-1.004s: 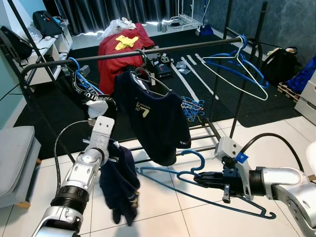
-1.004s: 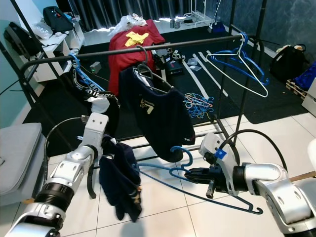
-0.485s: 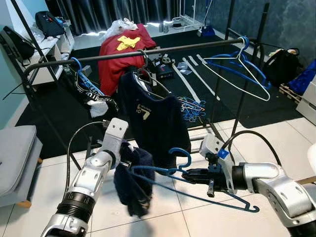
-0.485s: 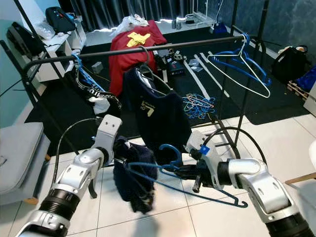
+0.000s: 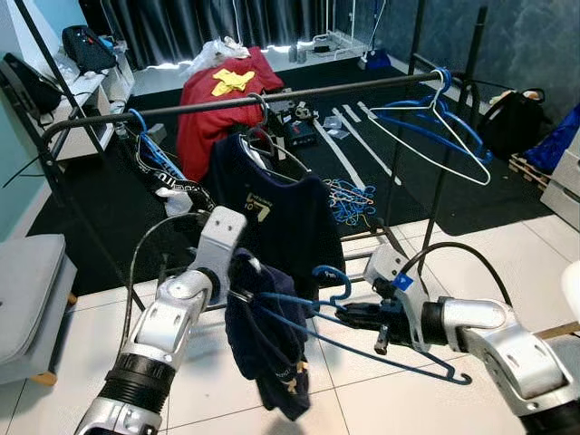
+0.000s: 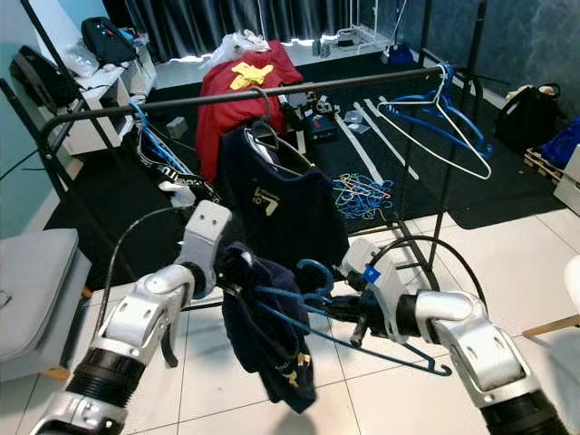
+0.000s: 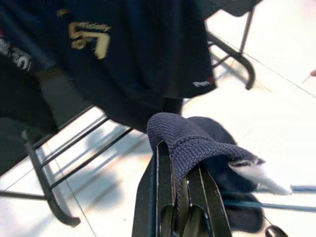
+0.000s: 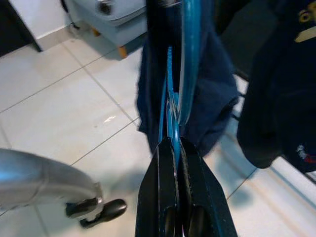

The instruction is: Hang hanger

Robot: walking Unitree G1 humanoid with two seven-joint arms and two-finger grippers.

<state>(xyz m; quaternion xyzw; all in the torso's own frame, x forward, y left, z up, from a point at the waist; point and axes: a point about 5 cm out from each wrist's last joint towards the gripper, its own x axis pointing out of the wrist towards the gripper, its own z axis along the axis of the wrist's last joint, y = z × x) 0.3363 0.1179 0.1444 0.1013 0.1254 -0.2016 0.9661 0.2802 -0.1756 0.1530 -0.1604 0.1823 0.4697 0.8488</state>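
My right gripper point(image 5: 352, 314) is shut on the neck of a blue plastic hanger point(image 5: 399, 349), just below its hook, low in front of the clothes rack. The hanger's near arm runs into a dark navy garment point(image 5: 267, 349) that droops from my left gripper point(image 5: 243, 288), which is shut on a fold of the cloth. In the left wrist view the gripper point(image 7: 180, 163) pinches the knitted navy edge point(image 7: 197, 143). In the right wrist view the gripper point(image 8: 170, 143) clamps the blue hanger point(image 8: 190, 64) in front of the garment point(image 8: 212, 98). The black rail point(image 5: 308, 88) runs above both.
A navy shirt point(image 5: 281, 213) hangs on the rail's middle and bare white and blue hangers point(image 5: 435, 122) at its right end. A red garment point(image 5: 222, 95) lies behind, loose blue hangers point(image 5: 349, 195) on the black carpet, a grey seat point(image 5: 27, 290) at the left.
My left gripper has carried the navy garment up and to the right, onto the hanger's near arm, and the cloth now hangs lower. The right gripper with the hanger shifted slightly left.
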